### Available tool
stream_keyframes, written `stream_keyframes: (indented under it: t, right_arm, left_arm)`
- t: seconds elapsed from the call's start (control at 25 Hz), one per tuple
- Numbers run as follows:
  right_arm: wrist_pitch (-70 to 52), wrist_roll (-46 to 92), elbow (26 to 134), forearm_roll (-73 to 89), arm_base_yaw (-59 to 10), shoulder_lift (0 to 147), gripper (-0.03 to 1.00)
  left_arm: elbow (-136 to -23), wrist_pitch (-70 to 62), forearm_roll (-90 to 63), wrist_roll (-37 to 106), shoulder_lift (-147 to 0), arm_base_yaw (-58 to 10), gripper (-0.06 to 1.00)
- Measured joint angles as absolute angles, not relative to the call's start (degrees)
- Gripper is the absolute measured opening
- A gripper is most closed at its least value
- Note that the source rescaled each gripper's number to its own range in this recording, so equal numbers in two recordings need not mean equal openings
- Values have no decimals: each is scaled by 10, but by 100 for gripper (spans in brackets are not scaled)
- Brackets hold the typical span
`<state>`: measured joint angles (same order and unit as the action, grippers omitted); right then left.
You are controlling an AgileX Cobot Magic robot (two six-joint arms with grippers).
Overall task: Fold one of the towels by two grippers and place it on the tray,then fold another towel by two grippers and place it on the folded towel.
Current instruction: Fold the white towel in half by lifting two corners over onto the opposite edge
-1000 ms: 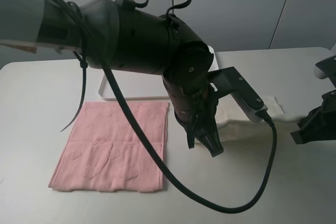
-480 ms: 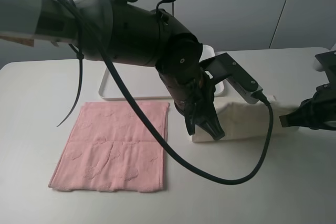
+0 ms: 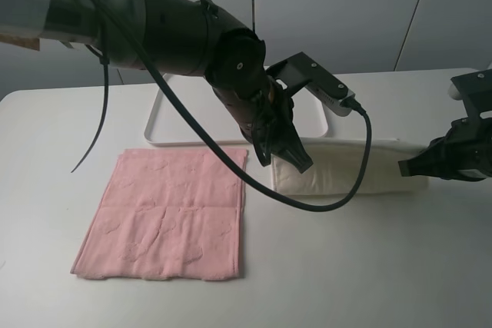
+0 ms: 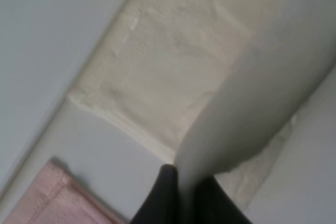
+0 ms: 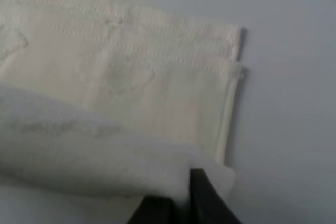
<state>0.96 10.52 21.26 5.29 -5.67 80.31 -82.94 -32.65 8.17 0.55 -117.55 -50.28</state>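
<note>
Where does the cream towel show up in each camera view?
Exterior high: cream towel right of centre, in front of the tray, beside the pink towel.
Left wrist: fills most of the frame, one edge pinched by the left pincer.
Right wrist: fills most of the frame, edge pinched by the right pincer.
Shared landmark: the pink towel's corner, also in the left wrist view.

Bulky black arms [image 3: 177,32], looping black cables [image 3: 317,209]
</note>
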Motion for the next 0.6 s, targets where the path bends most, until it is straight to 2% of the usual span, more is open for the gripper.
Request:
stream_keyframes:
  t: [0.16, 0.2, 0.28, 0.32, 0.4, 0.48, 0.52, 0.6]
  right_arm:
    - [39, 105, 224, 53, -57, 835, 1]
    - [44, 105, 228, 53, -57, 842, 3]
    - [54, 105, 232, 53, -57, 853, 16]
    - [60, 105, 234, 53, -57, 856, 29]
    - [73, 105, 235, 56, -57, 859, 60]
    - [84, 105, 235, 69, -57, 860, 89]
    - [88, 105, 236, 82, -57, 860, 95]
    - [89, 105, 237, 108, -57, 860, 99]
  left_arm:
    - [-829, -318, 82, 4, -1183, -501, 0]
    - [-829, -318, 82, 4, -1191, -500, 2]
    - [-829, -318, 82, 4, -1209, -500, 9]
    - [-829, -321, 83, 4, -1217, -499, 17]
    - [-829, -321, 87, 4, -1226, -498, 42]
    - [-829, -312, 91, -7, -1227, -498, 79]
    - [-829, -302, 95, -18, -1227, -498, 91]
    - [-829, -293, 106, -35, -1227, -498, 97]
